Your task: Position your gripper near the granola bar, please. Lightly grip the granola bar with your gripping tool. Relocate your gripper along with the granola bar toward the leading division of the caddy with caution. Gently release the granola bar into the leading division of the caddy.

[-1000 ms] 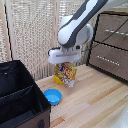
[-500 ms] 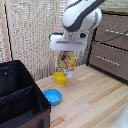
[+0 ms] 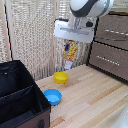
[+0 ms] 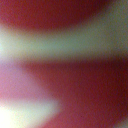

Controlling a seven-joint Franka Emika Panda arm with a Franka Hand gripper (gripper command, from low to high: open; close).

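White boxy tool (image 3: 73, 42) clamped on the flat yellow-orange speckled granola bar (image 3: 71, 53), which hangs below it, high above the small yellow bowl (image 3: 61, 77).

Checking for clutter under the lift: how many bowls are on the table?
2. The yellow bowl sits below the hanging granola bar; the blue bowl sits nearer the camera, beside the caddy. The caddy's inside is only partly visible, so more could be hidden.
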